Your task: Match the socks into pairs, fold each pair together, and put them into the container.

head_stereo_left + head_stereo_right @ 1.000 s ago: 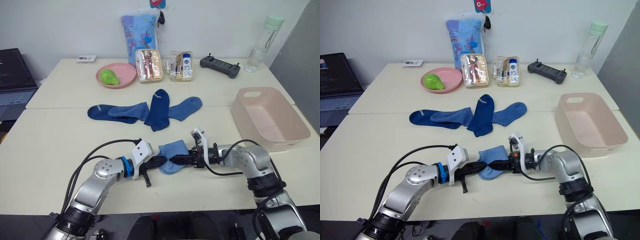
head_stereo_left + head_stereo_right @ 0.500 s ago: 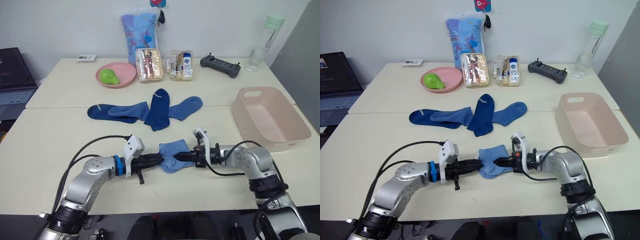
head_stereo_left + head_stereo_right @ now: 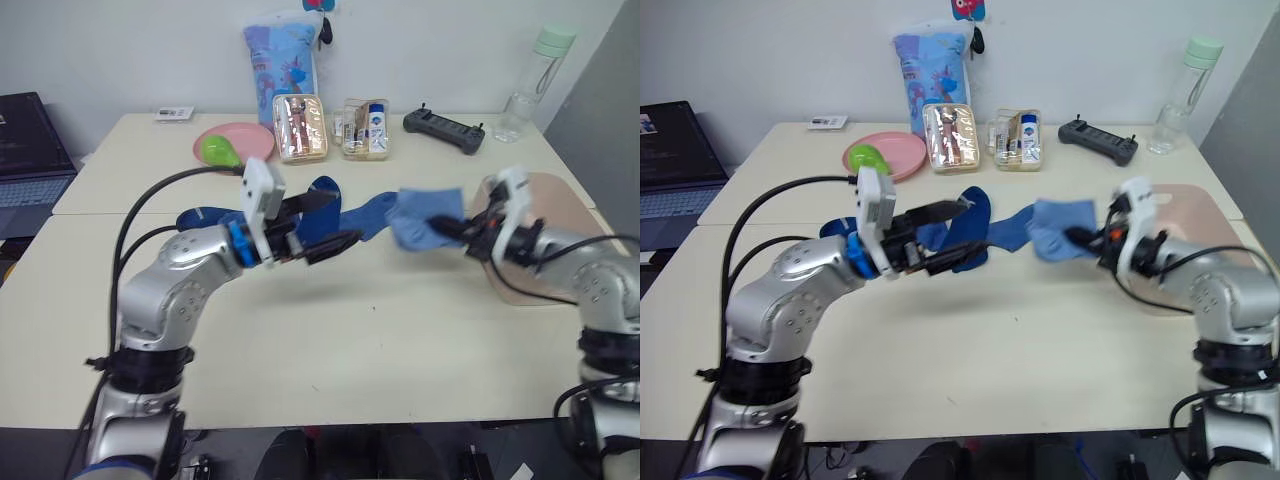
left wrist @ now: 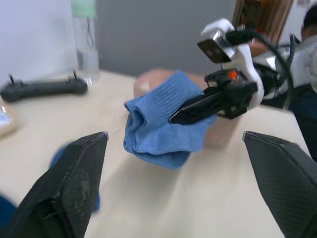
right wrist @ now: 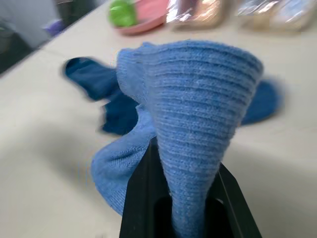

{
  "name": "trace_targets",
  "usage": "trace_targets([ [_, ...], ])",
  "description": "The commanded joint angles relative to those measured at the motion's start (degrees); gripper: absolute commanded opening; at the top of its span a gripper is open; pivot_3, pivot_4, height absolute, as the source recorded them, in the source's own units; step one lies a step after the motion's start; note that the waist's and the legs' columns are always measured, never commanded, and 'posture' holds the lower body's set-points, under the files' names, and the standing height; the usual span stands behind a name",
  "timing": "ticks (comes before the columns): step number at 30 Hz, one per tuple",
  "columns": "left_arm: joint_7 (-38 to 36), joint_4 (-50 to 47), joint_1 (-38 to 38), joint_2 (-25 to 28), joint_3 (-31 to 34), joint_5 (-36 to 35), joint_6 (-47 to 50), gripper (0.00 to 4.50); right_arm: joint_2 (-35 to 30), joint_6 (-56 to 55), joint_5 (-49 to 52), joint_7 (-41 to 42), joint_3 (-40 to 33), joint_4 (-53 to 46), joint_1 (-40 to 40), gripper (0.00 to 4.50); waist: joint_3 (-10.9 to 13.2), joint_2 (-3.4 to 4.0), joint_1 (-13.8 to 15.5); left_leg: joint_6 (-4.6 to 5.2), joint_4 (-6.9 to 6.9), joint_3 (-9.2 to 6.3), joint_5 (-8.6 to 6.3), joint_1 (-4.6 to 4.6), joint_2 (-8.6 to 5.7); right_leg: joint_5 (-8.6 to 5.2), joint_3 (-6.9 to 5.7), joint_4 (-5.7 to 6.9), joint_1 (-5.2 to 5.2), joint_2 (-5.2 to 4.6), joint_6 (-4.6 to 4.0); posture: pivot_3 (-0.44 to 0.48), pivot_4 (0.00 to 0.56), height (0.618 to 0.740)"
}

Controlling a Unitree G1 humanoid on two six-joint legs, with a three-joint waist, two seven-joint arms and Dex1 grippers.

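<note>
above the table (image 3: pixel 330 340), between the arms: folded light blue sock bundle (image 3: pixel 425 218), clamped in right gripper (image 3: pixel 447 231), raised just beside pink container (image 3: pixel 545 200). left gripper (image 3: pixel 338 232) spread apart, empty, over remaining socks (image 3: pixel 330 205) on table.

The right arm covers much of the tub (image 3: pixel 560 195), so only part of its rim and far wall shows. The left arm hides the middle of the socks (image 3: pixel 975 215) on the table, and how many lie there cannot be counted. The held sock (image 5: pixel 193 104) is pinched between the right gripper's fingers, with a fingertip showing against it. In the right wrist view the plate (image 5: pixel 148 12) and what seem to be clear boxes (image 5: pixel 198 10) are blurred and cut off.
</note>
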Motion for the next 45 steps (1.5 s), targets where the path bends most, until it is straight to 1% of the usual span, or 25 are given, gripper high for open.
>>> trace_targets([
  [1, 3.83, 0.34, -2.75, -3.69, -2.05, 2.05, -2.23, 4.49, -7.33, -16.13, -10.48, 3.48, 2.96, 4.78, -3.52, 0.00, 0.00, 0.00, -0.03, 0.00, -0.02, 0.01, 0.00, 0.01, 0.00, 0.00, 0.00, -0.02, 0.01, 0.00, 0.00, 0.000, 0.150, 0.740],
  [3, 5.05, 0.83, -3.55, -5.80, -3.69, 3.38, -2.91, 4.49, -10.51, -25.20, -16.63, 4.60, 5.93, 10.17, -5.82, 0.00, 0.01, -0.01, -0.14, 0.00, -0.05, 0.03, 0.00, 0.01, 0.02, -0.01, 0.01, -0.07, 0.02, 0.02, 0.02, 0.000, 0.150, 0.740],
  [5, 5.11, 0.53, -3.46, -6.95, -4.73, 3.65, -3.19, 4.49, -11.90, -31.28, -20.37, 5.49, 7.60, 14.99, -7.71, 0.00, 0.02, -0.04, -0.37, -0.02, -0.06, 0.13, 0.01, 0.02, 0.02, -0.01, 0.08, -0.07, 0.00, 0.02, 0.02, 0.000, 0.150, 0.740],
  [7, 4.92, 0.14, -3.31, -7.44, -5.58, 4.06, -3.46, 4.49, -14.01, -39.31, -25.99, 7.06, 10.74, 19.65, -8.54, 0.00, 0.03, -0.05, -0.36, -0.06, -0.06, 0.18, 0.04, 0.03, 0.05, -0.01, 0.12, -0.05, -0.02, 0.02, 0.02, 0.000, 0.150, 0.740],
  [9, 4.76, 0.07, -3.34, -7.53, -6.16, 4.56, -3.80, 4.49, -14.90, -44.51, -29.19, 8.09, 12.44, 23.12, -9.22, 0.00, 0.04, -0.06, -0.30, -0.16, -0.06, 0.15, 0.09, 0.02, 0.05, -0.01, 0.09, -0.05, -0.02, 0.02, 0.02, 0.000, 0.150, 0.740],
  [13, 5.95, -1.83, -3.09, -9.03, -6.98, 3.75, -2.75, 4.49, -18.71, -60.95, -41.40, 8.25, 19.58, 35.03, -11.50, 0.00, 0.07, -0.06, -0.17, -0.26, 0.01, 0.21, 0.15, 0.01, 0.03, -0.01, 0.15, -0.03, -0.02, 0.01, 0.01, 0.000, 0.150, 0.740],
  [18, 6.32, -3.32, -1.22, -8.72, -7.80, 4.15, -2.54, 4.49, -20.47, -72.19, -50.50, 6.67, 24.25, 45.68, -14.84, 0.00, 0.08, -0.07, -0.18, -0.30, -0.01, 0.21, 0.17, 0.03, 0.04, -0.01, 0.15, -0.04, -0.01, 0.01, 0.01, 0.000, 0.150, 0.740],
  [21, 7.07, -4.44, -0.32, -8.54, -7.50, 3.67, -1.89, 4.49, -21.03, -75.33, -54.35, 6.93, 26.19, 50.37, -16.54, 0.00, 0.09, -0.06, -0.20, -0.32, -0.02, 0.24, 0.18, 0.06, 0.04, -0.01, 0.18, -0.02, -0.01, 0.01, 0.01, 0.000, 0.150, 0.740],
  [30, 6.97, -4.77, 0.26, -7.93, -7.76, 4.13, -1.67, 4.49, -19.67, -81.54, -61.59, 8.41, 30.89, 60.21, -19.03, 0.00, 0.09, -0.06, -0.19, -0.35, 0.02, 0.27, 0.20, 0.10, 0.04, -0.01, 0.20, 0.02, 0.01, 0.01, 0.01, 0.000, 0.150, 0.740],
  [34, 6.96, -4.61, 0.16, -7.77, -7.75, 4.27, -1.82, 4.49, -19.02, -82.15, -61.94, 10.25, 31.45, 63.98, -19.99, 0.00, 0.09, -0.06, -0.15, -0.36, 0.02, 0.27, 0.20, 0.11, 0.04, -0.01, 0.20, 0.02, 0.02, 0.01, 0.01, 0.000, 0.150, 0.740],
  [36, 7.13, -4.45, 0.10, -7.90, -7.73, 4.37, -1.90, 4.50, -18.29, -82.08, -61.33, 11.01, 31.11, 65.34, -20.19, 0.68, 0.09, -0.06, -0.15, -0.36, 0.02, 0.28, 0.20, 0.11, 0.04, -0.01, 0.21, 0.01, 0.03, 0.01, 0.01, 0.000, 0.150, 0.740],
  [38, 7.16, -4.55, 0.21, -7.89, -7.72, 4.37, -1.91, 4.50, -18.17, -82.36, -61.42, 11.66, 31.21, 65.99, -20.27, 1.23, 0.09, -0.06, -0.16, -0.36, 0.03, 0.28, 0.20, 0.12, 0.04, -0.01, 0.22, 0.02, 0.03, 0.01, 0.01, 0.000, 0.150, 0.740],
  [41, 6.92, -4.53, 0.45, -7.48, -7.79, 4.64, -1.96, 4.50, -18.39, -81.94, -60.68, 14.07, 30.72, 66.51, -20.58, 2.37, 0.09, -0.06, -0.15, -0.37, 0.04, 0.27, 0.21, 0.13, 0.04, -0.01, 0.21, 0.04, 0.04, 0.01, 0.01, 0.000, 0.150, 0.740],
  [43, 6.59, -4.33, 0.66, -7.03, -8.01, 5.14, -2.22, 4.50, -18.82, -81.55, -60.31, 15.81, 30.42, 66.32, -21.07, 2.99, 0.09, -0.06, -0.15, -0.37, 0.04, 0.28, 0.21, 0.13, 0.04, -0.01, 0.22, 0.04, 0.04, 0.01, 0.01, 0.000, 0.150, 0.740],
  [45, 6.44, -4.24, 0.72, -6.88, -8.09, 5.27, -2.38, 4.50, -19.04, -81.07, -59.74, 17.74, 30.03, 66.01, -21.45, 3.73, 0.09, -0.06, -0.16, -0.37, 0.04, 0.28, 0.21, 0.14, 0.04, -0.01, 0.21, 0.04, 0.04, 0.01, 0.00, 0.000, 0.150, 0.740],
])
